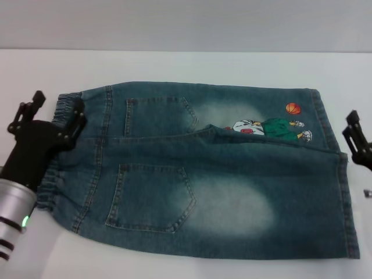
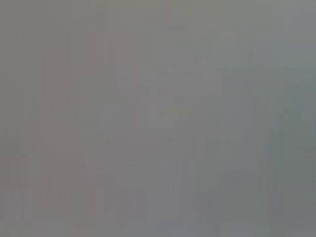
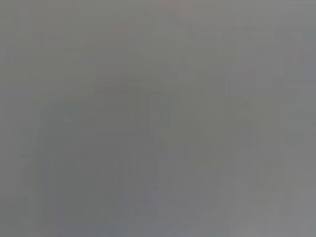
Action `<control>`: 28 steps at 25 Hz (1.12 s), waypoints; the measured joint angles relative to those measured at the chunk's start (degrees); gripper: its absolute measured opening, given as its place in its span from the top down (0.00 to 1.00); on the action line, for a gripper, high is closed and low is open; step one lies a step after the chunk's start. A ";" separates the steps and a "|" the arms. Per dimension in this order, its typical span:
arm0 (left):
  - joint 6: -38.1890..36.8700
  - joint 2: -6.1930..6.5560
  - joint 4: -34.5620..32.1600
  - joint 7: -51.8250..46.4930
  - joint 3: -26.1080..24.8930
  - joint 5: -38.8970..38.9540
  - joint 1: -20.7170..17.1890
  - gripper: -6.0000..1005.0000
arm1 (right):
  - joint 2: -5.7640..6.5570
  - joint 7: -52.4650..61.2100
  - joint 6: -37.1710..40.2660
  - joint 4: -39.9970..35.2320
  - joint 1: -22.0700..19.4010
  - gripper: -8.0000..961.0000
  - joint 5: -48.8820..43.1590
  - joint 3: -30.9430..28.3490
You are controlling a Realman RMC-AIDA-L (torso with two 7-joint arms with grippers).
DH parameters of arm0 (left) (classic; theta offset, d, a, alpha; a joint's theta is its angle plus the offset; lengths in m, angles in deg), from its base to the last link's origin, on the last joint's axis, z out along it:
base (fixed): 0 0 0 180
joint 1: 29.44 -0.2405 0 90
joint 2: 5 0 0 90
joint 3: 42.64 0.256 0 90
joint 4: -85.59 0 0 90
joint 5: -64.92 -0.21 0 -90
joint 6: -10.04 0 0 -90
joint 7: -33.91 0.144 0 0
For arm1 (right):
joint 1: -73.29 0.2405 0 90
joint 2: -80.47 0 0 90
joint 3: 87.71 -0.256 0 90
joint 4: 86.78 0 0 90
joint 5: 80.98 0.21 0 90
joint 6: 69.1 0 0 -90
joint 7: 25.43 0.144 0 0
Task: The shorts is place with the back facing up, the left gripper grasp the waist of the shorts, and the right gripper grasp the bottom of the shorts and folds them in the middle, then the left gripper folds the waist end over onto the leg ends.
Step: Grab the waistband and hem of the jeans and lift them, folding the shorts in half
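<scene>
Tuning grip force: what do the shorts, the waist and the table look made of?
The shorts: denim by the look, blue-green with pale faded patches, visible seams and stitched patch pockets. The waist: the same cloth gathered into ruffles, probably elastic inside. The table: smooth, plain white surface; material not clear. The left end effector sits at the waist, the right end effector by the leg hems.

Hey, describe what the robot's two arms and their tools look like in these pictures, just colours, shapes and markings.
In the head view, the left tool is a black claw of angular linked fingers on a black body, joined to a silver cylindrical wrist with black bands and a small green light. Only the black fingers of the right tool show at the picture's edge; its wrist is out of view. Both wrist views show nothing usable.
</scene>
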 joint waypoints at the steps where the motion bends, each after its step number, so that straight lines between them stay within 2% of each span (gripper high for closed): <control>1: 1.97 0.38 2.15 0.31 -0.09 -0.32 -0.46 0.23 | 1.32 -1.10 -2.71 2.55 0.14 0.24 0.09 -0.82; 5: 12.14 2.28 13.32 3.11 -1.78 -2.20 -3.05 0.23 | 6.24 -10.85 -16.83 19.19 -2.56 0.24 0.16 -8.74; 6: 14.23 2.59 15.33 3.58 -2.24 -2.43 -3.51 0.23 | 7.00 -13.52 -21.60 23.06 -3.58 0.24 0.19 -11.64; 7: 19.93 3.42 20.45 4.57 -3.62 -3.07 -4.69 0.23 | 7.65 -16.30 -27.62 27.46 -4.96 0.24 0.23 -15.48; 9: 30.21 4.47 28.70 5.37 -6.44 -4.62 -6.64 0.23 | 7.83 -21.02 -40.40 34.76 -7.90 0.24 0.21 -23.41; 12: 45.47 4.80 39.40 5.73 -11.47 -7.52 -9.63 0.23 | 6.06 -24.88 -57.22 41.95 -11.73 0.24 -0.43 -34.04; 13: 45.47 4.80 39.40 5.73 -11.47 -7.52 -9.63 0.23 | 5.24 -25.42 -62.43 43.90 -12.72 0.24 -0.96 -37.38; 14: 54.27 4.34 45.13 5.74 -14.68 -9.74 -11.30 0.23 | 4.54 -25.78 -66.99 45.77 -13.61 0.24 -1.53 -40.46; 15: 54.27 4.34 45.13 5.74 -14.68 -9.74 -11.30 0.23 | 3.84 -25.89 -71.89 47.69 -14.44 0.24 -2.27 -43.21; 16: 58.83 4.08 48.28 5.75 -16.19 -10.75 -12.12 0.23 | 3.18 -25.94 -76.35 49.58 -15.24 0.24 -3.10 -45.91; 18: 58.83 4.08 48.28 5.75 -16.19 -10.75 -12.12 0.23 | 1.70 -25.98 -84.78 53.51 -16.76 0.24 -5.18 -50.49; 19: 65.82 3.88 52.83 5.75 -18.06 -11.38 -13.10 0.23 | 1.14 -26.00 -87.25 54.86 -17.29 0.24 -5.98 -51.89; 20: 65.82 3.88 52.83 5.75 -18.06 -11.38 -13.10 0.23 | 0.35 -26.01 -90.30 56.52 -17.92 0.24 -6.96 -53.63; 21: 79.83 3.56 61.06 5.86 -21.72 -11.38 -13.97 0.23 | -0.26 -26.02 -93.20 58.00 -18.36 0.24 -7.67 -55.15; 22: 85.48 3.39 63.64 6.23 -23.11 -11.44 -13.88 0.23 | -0.91 -26.02 -96.57 59.48 -18.81 0.24 -8.21 -57.02; 23: 85.48 3.39 63.64 6.23 -23.11 -11.44 -13.88 0.23 | -1.82 -25.96 -103.15 62.22 -19.28 0.24 -8.54 -60.76; 24: 85.48 3.39 63.64 6.23 -23.11 -11.44 -13.88 0.23 | -1.82 -25.96 -103.15 62.22 -19.28 0.24 -8.54 -60.76; 25: 92.59 2.58 66.22 7.57 -25.34 -11.52 -13.58 0.23 | -2.11 -25.80 -106.00 63.41 -19.46 0.24 -8.52 -62.55; 28: 97.60 0.76 67.55 10.28 -27.94 -11.58 -13.55 0.23 | -3.04 -25.56 -113.47 66.43 -20.54 0.24 -8.30 -66.96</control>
